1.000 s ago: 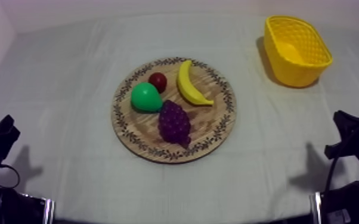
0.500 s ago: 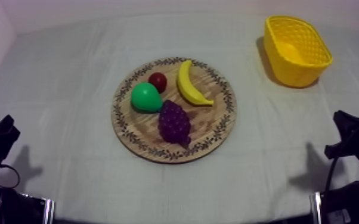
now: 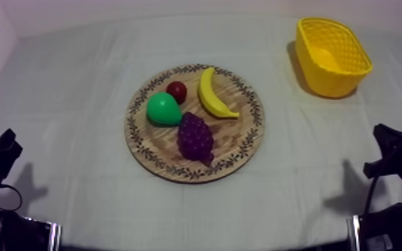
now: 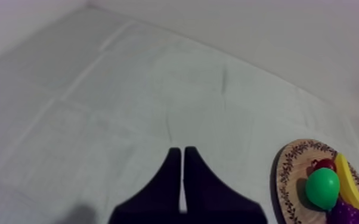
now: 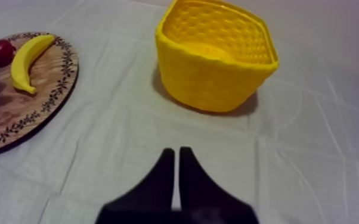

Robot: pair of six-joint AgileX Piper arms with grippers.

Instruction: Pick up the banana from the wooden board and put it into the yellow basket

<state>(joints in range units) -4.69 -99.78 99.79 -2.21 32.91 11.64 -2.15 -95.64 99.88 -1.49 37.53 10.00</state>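
Your left jaws lie pressed together as a narrow wedge, gripping nothing, over the bare bench (image 3: 77,100) to the left of the board (image 3: 237,133). Your right jaws are closed the same way, also on nothing, above the cloth just short of the basket (image 3: 330,80). One banana (image 3: 212,93) lies on the board's far right part, beside one small red fruit (image 3: 176,91). One pear (image 3: 163,109) and one bunch of grapes (image 3: 195,137) lie nearer: four fruits, one board. One basket stands upright, well apart, at the far right.
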